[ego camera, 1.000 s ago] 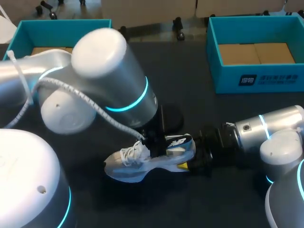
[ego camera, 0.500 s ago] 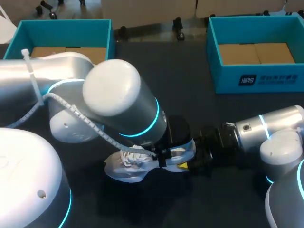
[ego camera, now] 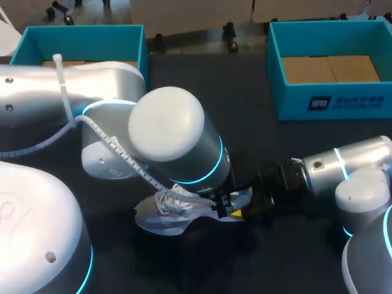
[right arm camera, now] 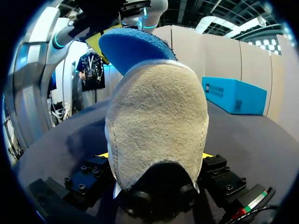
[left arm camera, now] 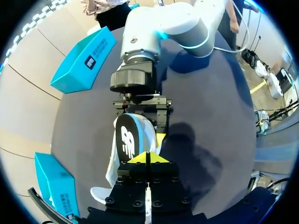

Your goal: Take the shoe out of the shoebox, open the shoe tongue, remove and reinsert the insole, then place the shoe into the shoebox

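Right end effector point(right arm camera: 156, 155) clamps sneaker point(ego camera: 160, 211) heel, near surface point(ego camera: 245, 122) middle. Left end effector point(left arm camera: 147, 157) closed, pinching raised insole point(left arm camera: 131, 140).

Light falls evenly from overhead. In the head view the dark tabletop point(ego camera: 245, 86) takes it without glare. The white cap of the left arm point(ego camera: 165, 122) shines pale, and soft highlights run along its silver shell. Cyan rings glow on it and on the right arm point(ego camera: 343, 162). A soft shadow pools under the shoe point(ego camera: 160, 215).

In the left wrist view a broad shadow with vague edges lies on the tabletop just beside the shoe. In the right wrist view the shoe's suede heel is brightly lit, the blue underside of the insole point(right arm camera: 135, 46) above it sits in half shade, and the black hardware beneath the heel is dark.
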Available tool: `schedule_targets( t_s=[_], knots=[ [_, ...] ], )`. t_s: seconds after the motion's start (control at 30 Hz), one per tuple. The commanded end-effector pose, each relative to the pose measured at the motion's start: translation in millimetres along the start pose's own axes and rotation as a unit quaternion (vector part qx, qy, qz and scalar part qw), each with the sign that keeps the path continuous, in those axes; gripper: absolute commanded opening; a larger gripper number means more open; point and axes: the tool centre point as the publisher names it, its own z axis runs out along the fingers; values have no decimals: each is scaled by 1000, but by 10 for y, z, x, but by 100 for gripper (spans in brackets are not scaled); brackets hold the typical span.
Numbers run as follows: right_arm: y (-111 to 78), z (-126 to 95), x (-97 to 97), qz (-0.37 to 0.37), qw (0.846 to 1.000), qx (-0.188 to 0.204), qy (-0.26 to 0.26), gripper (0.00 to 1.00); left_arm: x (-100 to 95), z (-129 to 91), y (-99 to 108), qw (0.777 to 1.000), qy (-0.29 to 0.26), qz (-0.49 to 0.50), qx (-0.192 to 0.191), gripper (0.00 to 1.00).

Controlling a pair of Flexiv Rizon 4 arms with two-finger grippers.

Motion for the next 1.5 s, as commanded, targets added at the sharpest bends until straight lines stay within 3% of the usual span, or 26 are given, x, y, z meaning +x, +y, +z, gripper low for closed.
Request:
schedule_targets(
  t_s=[0.03,0.4,0.53,0.6,0.97,1.5],
  knots=[
    [4,16,8,1,1000,2,-1,0,-1,-207,47,1000,1,2,6,0],
    [4,16,8,1,1000,2,-1,0,113,-520,116,999,-8,16,30,0],
    [4,16,8,1,1000,2,-1,0,164,-546,159,999,-22,19,41,32],
    [4,16,8,1,1000,2,-1,0,174,-541,167,999,-21,21,42,43],
    [4,16,8,1,1000,2,-1,0,152,-293,104,995,-52,17,78,42],
    [4,16,8,1,1000,2,-1,0,142,-2,13,990,-114,4,81,40]
  ],
)
